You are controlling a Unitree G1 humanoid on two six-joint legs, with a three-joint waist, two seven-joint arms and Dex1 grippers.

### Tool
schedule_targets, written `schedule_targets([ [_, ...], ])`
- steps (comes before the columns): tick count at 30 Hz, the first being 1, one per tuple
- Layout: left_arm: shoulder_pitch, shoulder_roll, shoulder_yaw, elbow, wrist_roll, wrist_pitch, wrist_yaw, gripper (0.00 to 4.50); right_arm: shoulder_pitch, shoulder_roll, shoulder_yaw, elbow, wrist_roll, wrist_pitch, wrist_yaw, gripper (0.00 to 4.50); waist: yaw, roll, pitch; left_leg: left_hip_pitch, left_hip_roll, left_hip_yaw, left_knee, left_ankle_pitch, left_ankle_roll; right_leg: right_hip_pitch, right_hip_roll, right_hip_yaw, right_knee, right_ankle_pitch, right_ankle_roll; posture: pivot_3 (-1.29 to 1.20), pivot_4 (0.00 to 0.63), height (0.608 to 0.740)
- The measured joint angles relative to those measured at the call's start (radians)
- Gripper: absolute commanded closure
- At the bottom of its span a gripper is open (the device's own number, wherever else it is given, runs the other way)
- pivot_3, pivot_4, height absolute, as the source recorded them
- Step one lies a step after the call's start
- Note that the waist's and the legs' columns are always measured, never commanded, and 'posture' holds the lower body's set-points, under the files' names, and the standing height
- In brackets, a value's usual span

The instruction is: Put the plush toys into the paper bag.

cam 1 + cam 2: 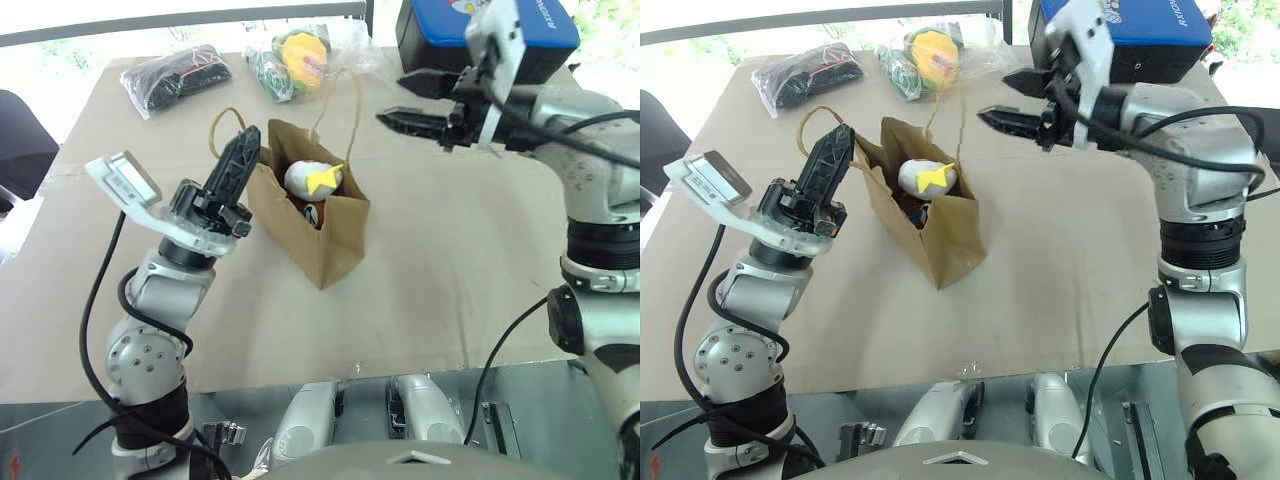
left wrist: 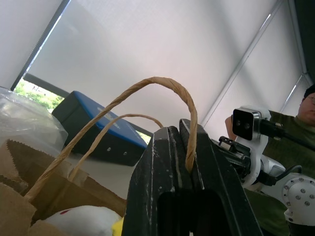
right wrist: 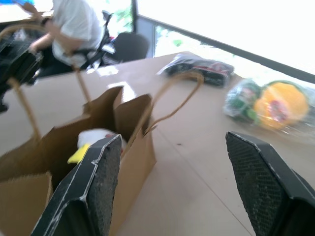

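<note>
Left eye view: blue-topped case (image 1: 487, 38) lettering, possibly "RIZON", cropped.

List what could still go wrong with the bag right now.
1. The left tool is shut on one handle only; a tug could tip or tear the bag.
2. The white toy sits high near the opening and might spill if the bag tilts.
3. The open right tool hangs close to the far handle and could snag it.

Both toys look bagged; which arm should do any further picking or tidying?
Right, probably. The right gripper hangs open and empty above the table, past the paper bag. The left gripper is shut on the bag's handle, steadying it, so it looks committed.
</note>
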Motion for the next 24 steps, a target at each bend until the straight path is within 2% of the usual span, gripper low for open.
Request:
schedule_targets([
  [3, -0.006, 0.01, 0.001, 0.01, -0.001, 0.001, -0.005, 4.5, 0.014, 0.063, -0.029, 0.037, 0.035, 0.052, -0.052, 1.29, -0.004, 0.0, 0.0, 0.0, 0.0, 0.001, 0.0, 0.0, 0.0, 0.0, 0.0, 0.0, 0.0, 0.0, 0.0, 0.0, 0.15, 0.74],
  [7, -0.031, 0.016, 0.0, 0.027, -0.001, 0.003, -0.011, 4.5, -0.01, 0.164, 0.04, 0.168, 0.053, 0.029, -0.038, 1.29, -0.006, 0.001, 0.0, 0.0, 0.0, 0.001, 0.0, 0.0, 0.0, -0.001, 0.0, 0.001, 0.001, 0.0, 0.0, 0.0, 0.15, 0.74],
  [10, -0.042, 0.023, 0.0, 0.038, -0.001, 0.005, -0.012, 4.5, -0.061, 0.205, 0.078, 0.275, 0.036, -0.025, -0.024, 2.06, -0.003, 0.001, 0.0, 0.0, 0.0, 0.001, 0.0, 0.0, 0.0, 0.0, 0.0, 0.0, 0.0, 0.0, 0.0, 0.0, 0.15, 0.74],
  [13, -0.043, 0.044, 0.001, 0.039, -0.001, 0.014, -0.012, 4.5, -0.111, 0.247, 0.073, 0.345, 0.065, -0.061, 0.017, 3.49, -0.001, 0.001, 0.0, 0.0, 0.0, 0.0, 0.0, 0.0, 0.0, 0.0, 0.0, 0.0, -0.001, 0.0, 0.0, 0.0, 0.15, 0.74],
  [15, -0.046, 0.067, 0.012, 0.042, -0.012, 0.021, -0.012, 4.5, -0.121, 0.267, 0.049, 0.346, 0.11, -0.064, 0.039, 4.28, -0.002, 0.0, 0.0, 0.0, 0.0, 0.0, -0.001, 0.0, 0.0, -0.001, 0.0, 0.0, 0.0, 0.0, 0.0, 0.0, 0.15, 0.74],
  [18, -0.08, 0.133, 0.067, 0.07, -0.024, 0.026, -0.025, 4.5, -0.122, 0.289, -0.006, 0.322, 0.183, -0.058, 0.047, 4.4, -0.003, 0.001, 0.001, 0.0, 0.0, -0.001, -0.001, 0.0, 0.0, -0.001, 0.0, -0.001, 0.0, 0.0, 0.0, 0.0, 0.15, 0.74],
  [21, -0.165, 0.235, 0.13, 0.195, -0.029, 0.043, -0.072, 4.5, -0.122, 0.303, -0.067, 0.218, 0.292, -0.019, 0.016, 4.4, -0.001, 0.002, 0.001, 0.0, 0.0, -0.002, -0.001, 0.0, 0.0, -0.001, 0.0, -0.001, 0.0, 0.0, 0.0, 0.0, 0.15, 0.74],
  [24, -0.239, 0.285, 0.139, 0.294, 0.011, 0.045, -0.123, 4.5, -0.115, 0.3, -0.104, 0.119, 0.362, 0.011, -0.032, 4.4, -0.001, 0.002, 0.001, -0.001, -0.001, -0.002, -0.001, 0.0, 0.0, -0.001, 0.0, -0.002, 0.0, 0.0, 0.0, 0.0, 0.15, 0.74],
])
